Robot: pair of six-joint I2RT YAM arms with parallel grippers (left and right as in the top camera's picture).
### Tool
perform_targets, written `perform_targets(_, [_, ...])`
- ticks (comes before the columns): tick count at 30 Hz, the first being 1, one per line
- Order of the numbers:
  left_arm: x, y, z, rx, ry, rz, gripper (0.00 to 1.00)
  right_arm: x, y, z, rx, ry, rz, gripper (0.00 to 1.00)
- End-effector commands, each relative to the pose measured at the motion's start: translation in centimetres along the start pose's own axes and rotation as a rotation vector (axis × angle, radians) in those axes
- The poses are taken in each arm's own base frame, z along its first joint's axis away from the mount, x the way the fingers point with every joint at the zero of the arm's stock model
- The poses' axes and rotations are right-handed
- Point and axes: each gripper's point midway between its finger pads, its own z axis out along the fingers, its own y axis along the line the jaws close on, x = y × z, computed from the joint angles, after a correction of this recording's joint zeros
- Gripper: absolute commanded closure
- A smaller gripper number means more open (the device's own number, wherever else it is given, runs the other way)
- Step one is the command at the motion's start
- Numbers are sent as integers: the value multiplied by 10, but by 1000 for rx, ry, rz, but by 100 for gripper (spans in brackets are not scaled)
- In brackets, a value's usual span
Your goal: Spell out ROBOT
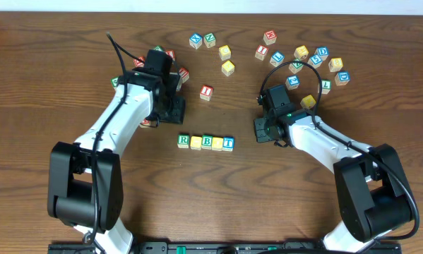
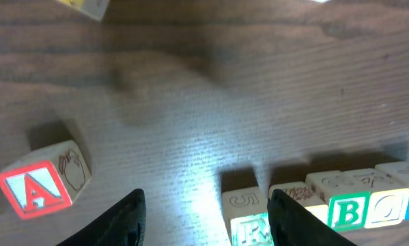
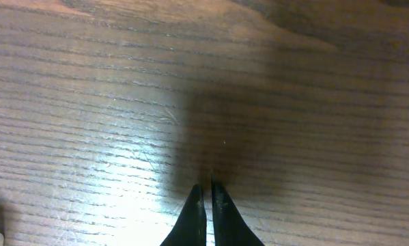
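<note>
Five small cubes stand in a row at the table's middle: green R [image 1: 183, 141], yellow O [image 1: 195, 142], green B [image 1: 207, 142], yellow O [image 1: 217, 143], blue T [image 1: 229, 143]. My left gripper [image 1: 172, 109] hovers just behind the row's left end. In the left wrist view its fingers stand well apart around the left gripper's midpoint [image 2: 207, 215]. The R cube [image 2: 245, 215] shows by the right finger, the B cube [image 2: 347, 210] beyond it. Nothing is gripped. My right gripper [image 1: 263, 130] is right of the row, shut over bare wood [image 3: 207, 198].
A red-lettered A cube [image 2: 33, 191] lies left of the left gripper. A red I cube [image 1: 206, 92] sits behind the row. Several loose cubes [image 1: 303, 60] are scattered at the back right, with more [image 1: 181, 73] beside the left arm.
</note>
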Motion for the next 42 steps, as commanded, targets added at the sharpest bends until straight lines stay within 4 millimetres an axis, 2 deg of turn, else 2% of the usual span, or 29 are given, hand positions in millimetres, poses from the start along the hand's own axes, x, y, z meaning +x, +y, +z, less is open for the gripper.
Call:
perform_targets(1, [7, 8, -1, -45, 18, -25, 44, -3, -1, 1, -1, -2, 16, 99])
perform_targets(4, [11, 10, 1, -53, 30, -31, 45, -3, -1, 1, -1, -2, 16, 99])
perform_targets(13, [35, 14, 14, -61, 99, -58, 66, -2, -1, 1, 0, 1, 16, 99])
perform_targets(16, [43, 15, 19, -63, 114, -67, 69, -2, -1, 1, 0, 1, 16, 99])
perform_targets(22, [49, 17, 30, -63, 111, -85, 89, -2, -1, 1, 0, 1, 16, 99])
perform_targets(30, [60, 19, 41, -64, 120, -97, 90, -2, -1, 1, 0, 1, 12, 99])
perform_targets(39, [60, 17, 41, -53, 120, -97, 90, -2, -1, 1, 0, 1, 12, 99])
perform_targets(42, [60, 10, 41, -9, 124, -99, 90, -2, -1, 1, -1, 1, 13, 99])
